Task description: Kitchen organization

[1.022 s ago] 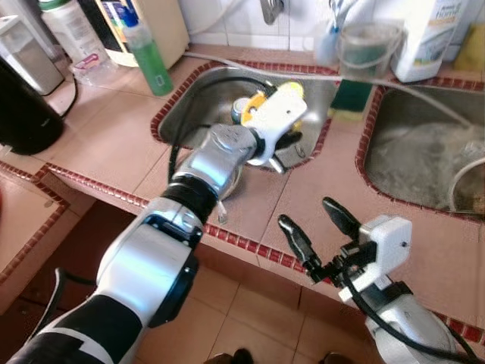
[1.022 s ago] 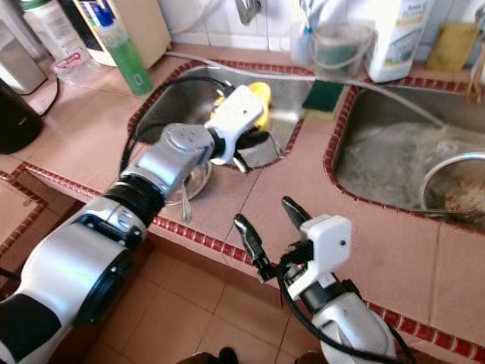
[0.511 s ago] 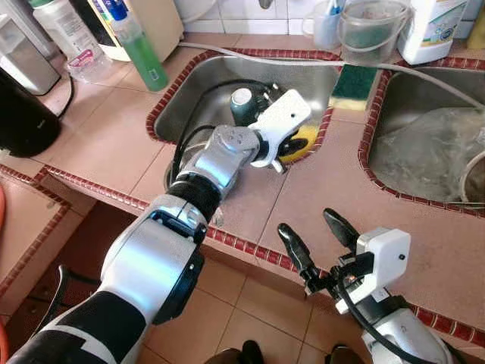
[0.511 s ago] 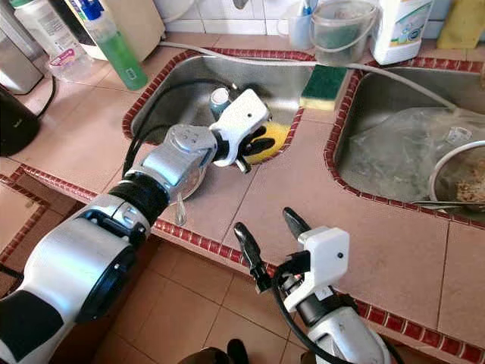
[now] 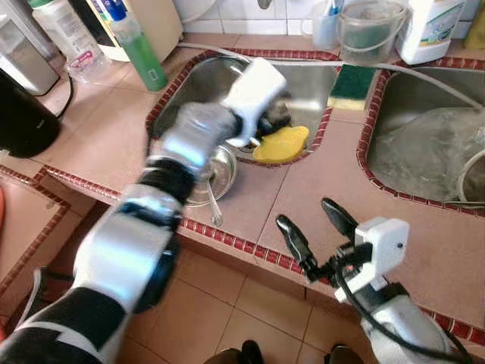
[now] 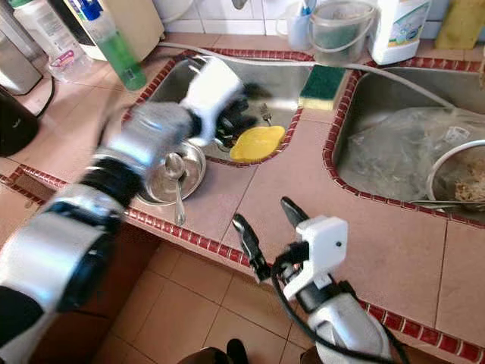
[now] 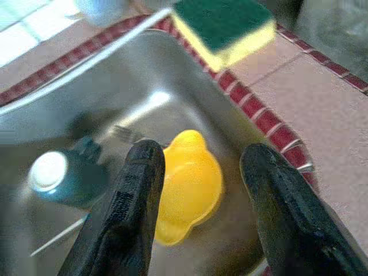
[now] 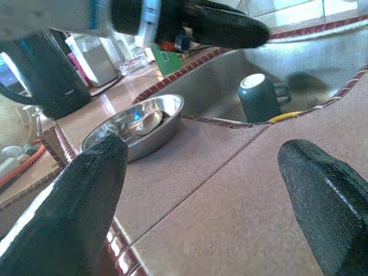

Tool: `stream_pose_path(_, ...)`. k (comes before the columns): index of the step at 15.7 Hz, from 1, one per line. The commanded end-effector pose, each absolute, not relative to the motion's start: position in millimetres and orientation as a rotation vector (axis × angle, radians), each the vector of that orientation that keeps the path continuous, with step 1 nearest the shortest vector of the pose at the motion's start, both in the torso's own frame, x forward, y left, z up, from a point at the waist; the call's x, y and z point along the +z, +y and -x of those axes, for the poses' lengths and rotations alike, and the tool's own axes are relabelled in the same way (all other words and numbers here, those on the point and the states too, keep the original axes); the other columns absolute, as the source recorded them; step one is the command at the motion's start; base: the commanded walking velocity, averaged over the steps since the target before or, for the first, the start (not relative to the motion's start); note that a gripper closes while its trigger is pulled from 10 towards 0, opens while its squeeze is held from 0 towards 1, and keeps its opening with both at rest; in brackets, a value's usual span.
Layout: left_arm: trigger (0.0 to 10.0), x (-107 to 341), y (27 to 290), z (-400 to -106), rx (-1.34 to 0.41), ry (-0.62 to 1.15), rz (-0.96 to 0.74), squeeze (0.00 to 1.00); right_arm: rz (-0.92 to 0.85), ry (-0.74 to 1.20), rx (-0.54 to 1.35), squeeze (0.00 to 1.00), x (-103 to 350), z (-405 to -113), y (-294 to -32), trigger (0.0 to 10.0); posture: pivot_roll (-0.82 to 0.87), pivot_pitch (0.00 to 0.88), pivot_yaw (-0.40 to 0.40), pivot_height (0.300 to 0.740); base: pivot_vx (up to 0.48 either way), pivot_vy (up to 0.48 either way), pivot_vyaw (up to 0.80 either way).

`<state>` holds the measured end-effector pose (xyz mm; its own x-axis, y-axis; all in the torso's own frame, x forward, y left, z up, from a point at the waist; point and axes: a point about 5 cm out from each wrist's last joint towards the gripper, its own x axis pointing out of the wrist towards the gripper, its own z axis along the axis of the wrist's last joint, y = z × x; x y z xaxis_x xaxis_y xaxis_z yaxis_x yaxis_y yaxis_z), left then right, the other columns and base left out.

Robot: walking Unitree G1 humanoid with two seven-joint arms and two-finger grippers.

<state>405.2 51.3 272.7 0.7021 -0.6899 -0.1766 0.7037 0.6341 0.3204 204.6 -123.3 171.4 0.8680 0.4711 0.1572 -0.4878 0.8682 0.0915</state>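
Two black fingers of the left gripper stand spread and empty over the steel sink basin, the flat yellow plastic lid lying just below and between them. Judging by this, the step in hand is clearing the sink. Beside the lid, a dark green mug and a fork lie in the sink. Right gripper hangs spread-fingered off the counter edge, near the steel bowl.

Yellow lemon-shaped dish lying in the sink, dark green mug upside down beside it
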Motion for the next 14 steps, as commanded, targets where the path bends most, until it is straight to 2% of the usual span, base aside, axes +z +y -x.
stream_pose_path(1, 10.0, 266.5, 65.6, -406.3, -0.774, 0.077, -0.364, 1.0, -0.151, -0.128, 0.529, 0.0, 169.6, -203.6, -119.6, 10.0, -0.22, 0.189, 0.23, 0.74, 0.0, 0.0, 0.0)
stream_pose_path(3, 10.0, 263.5, 88.9, -403.3, -0.727, 0.126, -0.334, 1.0, -0.144, -0.135, 0.546, 0.0, 170.5, -209.1, -120.3, 10.0, -0.2, 0.173, 0.211, 0.74, 0.0, 0.0, 0.0)
stream_pose_path(4, 10.0, 261.7, 94.1, -401.5, -0.713, 0.148, -0.323, 0.16, -0.142, -0.136, 0.55, 0.0, 170.7, -210.5, -120.5, 10.0, -0.2, 0.17, 0.207, 0.74, 0.0, 0.0, 0.0)
stream_pose_path(5, 10.0, 256.6, 104.7, -395.8, -0.679, 0.194, -0.294, 0.0, -0.139, -0.14, 0.562, 0.0, 171.5, -213.5, -120.6, 10.0, -0.19, 0.165, 0.197, 0.74, 0.0, 0.0, 0.0)
stream_pose_path(11, 10.0, 252.2, 134.9, -367.7, -0.551, 0.308, -0.278, 0.0, -0.131, -0.145, 0.595, 0.0, 171.5, -221.4, -120.3, 10.0, -0.17, 0.155, 0.171, 0.74, 0.0, 0.0, 0.0)
stream_pose_path(14, 10.0, 251.5, 140.1, -355.4, -0.518, 0.351, -0.278, 0.0, -0.13, -0.144, 0.602, 0.0, 171.0, -222.9, -120.4, 10.0, -0.16, 0.153, 0.165, 0.74, 0.0, 0.0, 0.0)
